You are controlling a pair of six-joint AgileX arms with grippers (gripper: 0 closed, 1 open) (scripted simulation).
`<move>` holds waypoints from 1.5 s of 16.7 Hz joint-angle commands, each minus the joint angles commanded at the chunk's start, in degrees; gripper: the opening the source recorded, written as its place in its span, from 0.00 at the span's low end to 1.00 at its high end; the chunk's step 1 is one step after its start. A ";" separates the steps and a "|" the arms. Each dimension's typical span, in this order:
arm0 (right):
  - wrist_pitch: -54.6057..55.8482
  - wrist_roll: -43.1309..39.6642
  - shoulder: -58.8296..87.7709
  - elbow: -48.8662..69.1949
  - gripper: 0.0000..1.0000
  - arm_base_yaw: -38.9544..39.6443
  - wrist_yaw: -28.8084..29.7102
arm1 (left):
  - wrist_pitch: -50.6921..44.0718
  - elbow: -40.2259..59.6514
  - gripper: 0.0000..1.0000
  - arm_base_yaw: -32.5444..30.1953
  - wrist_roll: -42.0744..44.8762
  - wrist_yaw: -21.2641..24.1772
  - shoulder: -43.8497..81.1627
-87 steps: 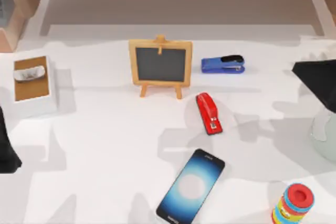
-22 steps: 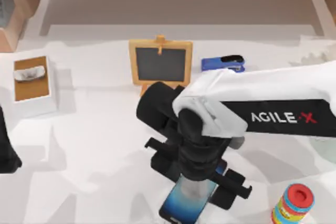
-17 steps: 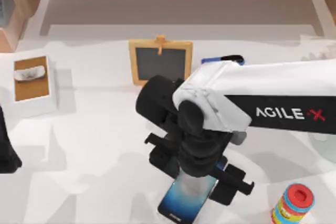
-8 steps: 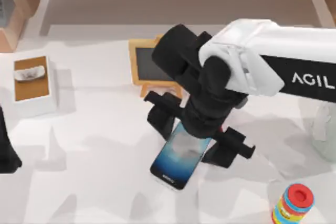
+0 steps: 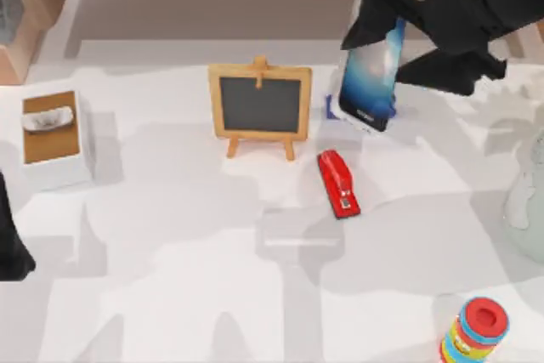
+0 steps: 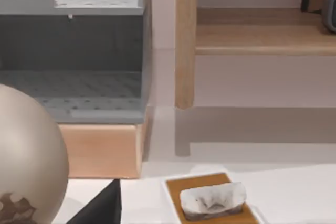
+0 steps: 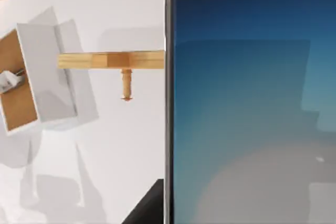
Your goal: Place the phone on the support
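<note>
Right tool (image 5: 425, 27) clamped on the phone (image 5: 371, 74), long axis near upright, aloft just right of the easel-style support (image 5: 260, 108), across from it.

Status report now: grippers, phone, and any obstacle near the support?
Right gripper shut on phone, lifted high right of easel support. Left arm parked at table's left edge. Blue stapler under phone; red stapler beside easel.
</note>
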 joint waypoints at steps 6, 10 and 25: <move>6.68 -34.44 -3.10 -1.06 0.00 -25.09 -14.29 | 0.00 0.00 1.00 0.00 0.00 0.00 0.00; 10.42 -53.81 -4.63 -3.87 0.00 -42.10 -21.92 | 0.00 0.00 1.00 0.00 0.00 0.00 0.00; 14.63 -89.24 -4.84 -19.77 0.00 -79.10 -34.54 | 0.00 0.00 1.00 0.00 0.00 0.00 0.00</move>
